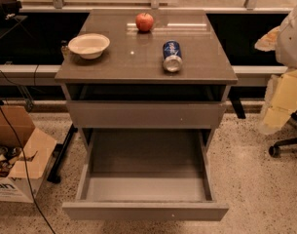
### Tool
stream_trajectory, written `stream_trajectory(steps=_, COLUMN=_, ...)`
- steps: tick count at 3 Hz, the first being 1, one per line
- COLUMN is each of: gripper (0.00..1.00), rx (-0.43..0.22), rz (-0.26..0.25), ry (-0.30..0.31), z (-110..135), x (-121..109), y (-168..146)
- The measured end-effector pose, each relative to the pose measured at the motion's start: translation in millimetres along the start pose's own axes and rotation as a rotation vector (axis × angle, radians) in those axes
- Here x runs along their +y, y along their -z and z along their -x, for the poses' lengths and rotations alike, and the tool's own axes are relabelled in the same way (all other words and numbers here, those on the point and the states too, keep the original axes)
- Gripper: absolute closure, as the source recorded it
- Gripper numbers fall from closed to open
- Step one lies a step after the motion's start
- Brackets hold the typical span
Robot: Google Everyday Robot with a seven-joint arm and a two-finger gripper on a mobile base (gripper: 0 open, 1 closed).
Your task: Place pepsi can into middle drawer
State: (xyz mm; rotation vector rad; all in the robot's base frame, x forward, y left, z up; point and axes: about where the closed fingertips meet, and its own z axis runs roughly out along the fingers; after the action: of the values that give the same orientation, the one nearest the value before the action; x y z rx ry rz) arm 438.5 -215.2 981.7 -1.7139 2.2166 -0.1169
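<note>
We see a red apple (pixel 144 21) at the back of the cabinet top (pixel 114 65) and a white bowl (pixel 89 45) on its left. Neither touches the pepsi can (pixel 172 56), which lies on its side near the right front edge. Below, the middle drawer (pixel 145 211) stands pulled out. Our gripper is in view; a white arm part (pixel 290 30) shows at the right edge, well apart from the can.
</note>
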Motion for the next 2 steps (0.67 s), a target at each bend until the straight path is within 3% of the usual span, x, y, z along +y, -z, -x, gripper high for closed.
stream_trajectory(steps=1, gripper=0.0, rx=0.0, rz=0.0, ry=0.0, z=0, x=0, y=0)
stream_trajectory(steps=2, gripper=0.0, rx=-0.041, rz=0.004, ry=0.003, z=8, x=-7, y=-11)
